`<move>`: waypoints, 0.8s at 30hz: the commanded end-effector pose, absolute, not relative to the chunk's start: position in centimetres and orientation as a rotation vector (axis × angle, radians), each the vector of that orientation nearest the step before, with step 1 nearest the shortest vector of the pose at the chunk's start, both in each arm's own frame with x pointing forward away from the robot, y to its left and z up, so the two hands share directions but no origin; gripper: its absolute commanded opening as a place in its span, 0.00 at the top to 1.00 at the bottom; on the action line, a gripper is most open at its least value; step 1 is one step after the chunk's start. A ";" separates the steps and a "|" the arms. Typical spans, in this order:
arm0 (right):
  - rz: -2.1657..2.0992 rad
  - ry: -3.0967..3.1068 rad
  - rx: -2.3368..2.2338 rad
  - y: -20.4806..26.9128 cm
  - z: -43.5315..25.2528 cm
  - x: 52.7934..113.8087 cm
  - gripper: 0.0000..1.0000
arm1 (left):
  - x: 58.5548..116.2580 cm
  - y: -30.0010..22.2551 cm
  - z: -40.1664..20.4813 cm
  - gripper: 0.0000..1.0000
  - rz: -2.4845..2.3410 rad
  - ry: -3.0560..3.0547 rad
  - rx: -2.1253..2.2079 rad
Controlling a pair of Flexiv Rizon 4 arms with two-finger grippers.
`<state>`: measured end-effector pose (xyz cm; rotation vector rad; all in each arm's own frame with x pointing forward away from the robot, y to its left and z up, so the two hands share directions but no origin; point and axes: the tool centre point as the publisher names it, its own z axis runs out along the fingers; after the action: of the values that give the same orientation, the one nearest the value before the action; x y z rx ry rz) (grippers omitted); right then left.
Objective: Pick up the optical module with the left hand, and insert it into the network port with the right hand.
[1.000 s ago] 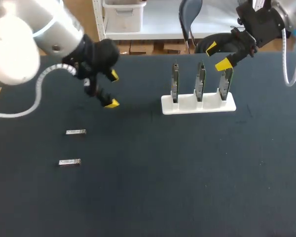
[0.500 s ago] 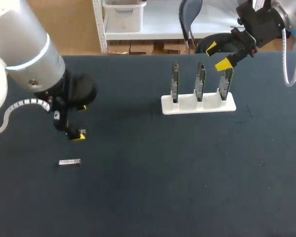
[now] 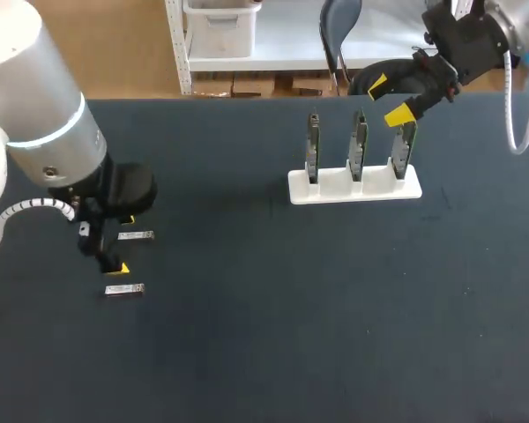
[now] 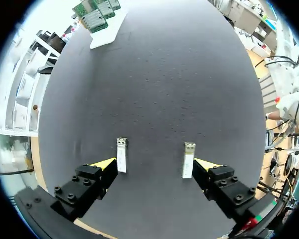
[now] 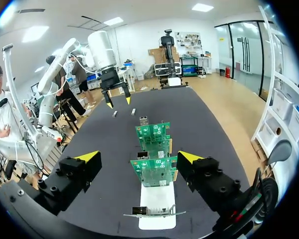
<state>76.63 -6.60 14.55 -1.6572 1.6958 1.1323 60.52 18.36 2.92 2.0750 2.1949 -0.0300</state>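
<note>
Two small silver optical modules lie on the dark table at the left, one (image 3: 135, 235) farther back and one (image 3: 123, 290) nearer the front. My left gripper (image 3: 117, 250) hangs open just above them. In the left wrist view one module (image 4: 121, 155) lies just inside one fingertip and the other module (image 4: 189, 160) just inside the opposite fingertip; neither is gripped. A white stand (image 3: 354, 187) holds three upright green boards with network ports. My right gripper (image 3: 393, 100) stays open above and behind the stand's right end, with the boards (image 5: 153, 171) ahead of it between its fingers (image 5: 138, 157).
The stand (image 5: 157, 201) stands on the table's back right half. My left arm's grey body (image 3: 44, 115) covers the table's left back corner. The dark table (image 3: 291, 308) stretches from the modules to the front edge.
My left arm has swung from the table's back toward the front left and lowered its open gripper over the two modules. The right arm has not moved.
</note>
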 end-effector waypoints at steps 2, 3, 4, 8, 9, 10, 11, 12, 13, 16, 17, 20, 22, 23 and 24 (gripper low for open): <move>1.129 1.697 -1.655 -6.6 14.5 76.5 0.00 | 61.9 18.4 1.8 0.00 -0.034 2.221 2.102; 1.129 1.697 -1.655 -6.6 14.5 76.5 0.00 | 62.0 18.6 1.6 0.00 -0.031 2.222 2.105; 1.129 1.697 -1.655 -6.6 14.5 76.5 0.00 | 62.1 18.7 1.4 0.00 -0.029 2.227 2.109; 1.129 1.697 -1.655 -6.6 14.5 76.5 0.00 | 62.6 19.2 1.2 0.00 -0.013 2.239 2.125; 1.129 1.697 -1.655 -6.6 14.5 76.5 0.00 | 62.8 19.2 1.2 0.00 -0.008 2.244 2.123; 1.129 1.697 -1.655 -6.6 14.5 76.5 0.00 | 63.0 19.3 1.1 0.00 -0.003 2.248 2.123; 1.129 1.697 -1.655 -6.6 14.5 76.5 0.00 | 63.2 19.4 1.0 0.00 0.000 2.250 2.124; 1.129 1.697 -1.655 -6.6 14.5 76.5 0.00 | 63.3 19.4 0.9 0.00 0.002 2.251 2.126; 1.129 1.697 -1.655 -6.6 14.5 76.5 0.00 | 63.5 19.4 0.9 0.00 0.004 2.252 2.126; 1.129 1.697 -1.655 -6.6 14.5 76.5 0.00 | 63.8 19.5 0.5 0.00 0.012 2.256 2.135; 1.129 1.697 -1.655 -6.6 14.5 76.5 0.00 | 63.9 19.6 0.4 0.00 0.008 2.262 2.135; 1.129 1.697 -1.655 -6.6 14.5 76.5 0.00 | 64.1 19.7 -0.1 0.00 0.009 2.266 2.147; 1.129 1.697 -1.655 -6.6 14.5 76.5 0.00 | 64.3 19.8 -0.4 0.00 0.010 2.268 2.151; 1.129 1.697 -1.655 -6.6 14.5 76.5 0.00 | 64.4 19.7 -0.4 0.00 0.012 2.272 2.154; 1.129 1.697 -1.655 -6.6 14.5 76.5 0.00 | 64.6 19.7 -0.6 0.00 0.013 2.272 2.155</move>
<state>76.63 -6.61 14.55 -1.6572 1.6959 1.1323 63.84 19.98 -0.17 2.1447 2.2638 0.0178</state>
